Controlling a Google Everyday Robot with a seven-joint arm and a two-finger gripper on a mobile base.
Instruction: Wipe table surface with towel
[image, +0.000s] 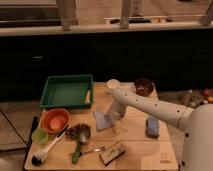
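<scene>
The towel (102, 120) is a pale blue-grey cloth lying crumpled on the wooden table (135, 145), left of centre. My white arm reaches in from the right and bends down over the table. My gripper (116, 125) points down at the towel's right edge and touches or nearly touches it. The arm's wrist hides how the gripper meets the cloth.
A green tray (66, 91) sits at the back left, with a white cup (113, 84) and a dark bowl (144, 86) behind the arm. A blue sponge (152, 127) lies right. An orange bowl (55, 120), a brush (46, 149), a green-handled spoon (80, 142) and a block (112, 153) lie front left.
</scene>
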